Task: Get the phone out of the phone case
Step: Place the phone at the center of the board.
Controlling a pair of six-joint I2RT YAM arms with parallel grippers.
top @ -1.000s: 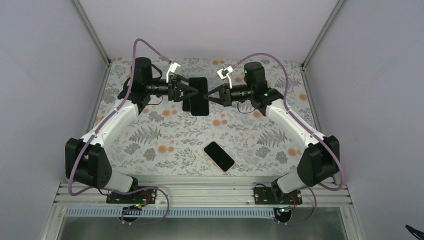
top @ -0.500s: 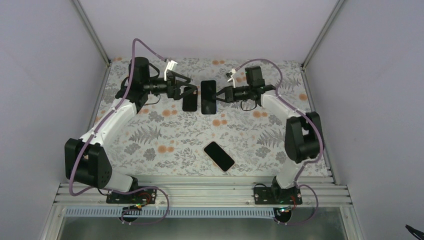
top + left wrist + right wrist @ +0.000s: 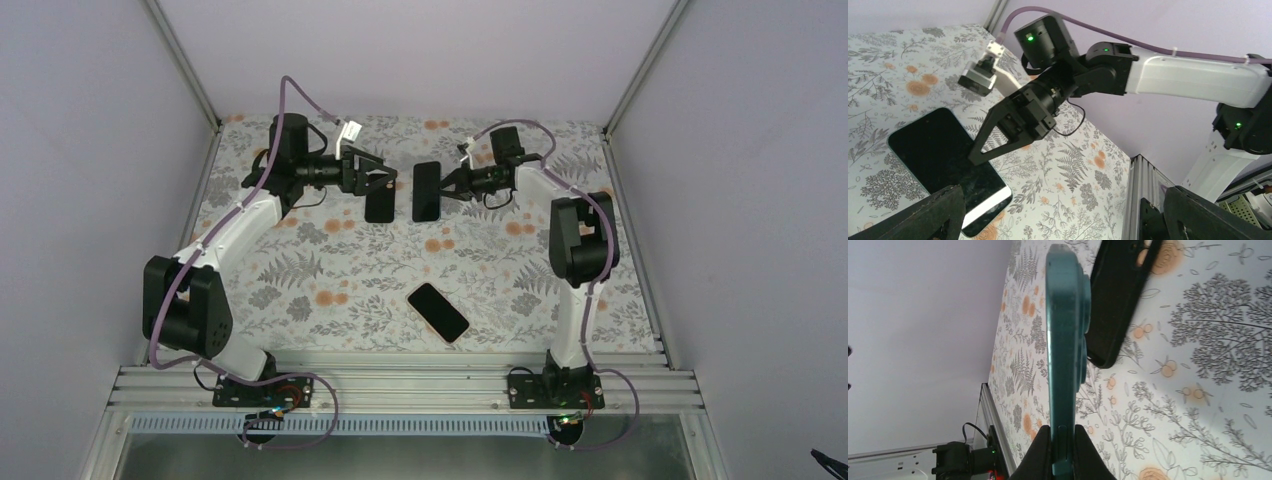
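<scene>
The phone point(image 3: 426, 192), dark-screened with a teal back, hangs above the far middle of the table, out of its case. My right gripper point(image 3: 446, 189) is shut on its right edge. In the right wrist view the phone point(image 3: 1063, 330) stands edge-on between my right gripper's point(image 3: 1062, 434) fingers. The empty black phone case point(image 3: 379, 208) lies on the table just left of the phone, and shows behind it as the case point(image 3: 1120, 295). My left gripper point(image 3: 387, 181) hovers open over the case's far end, holding nothing. In the left wrist view my left gripper point(image 3: 1063, 220) gapes wide, with the phone point(image 3: 938, 160) beyond.
A second phone point(image 3: 438, 312), black with a light rim, lies diagonally on the floral tablecloth point(image 3: 330, 270) nearer the front. Aluminium rails point(image 3: 400, 385) run along the near edge, and grey walls close in the sides and back.
My left gripper has opened and let go of the phone. My right gripper has pulled the phone rightward, away from the case, and its arm has folded back.
</scene>
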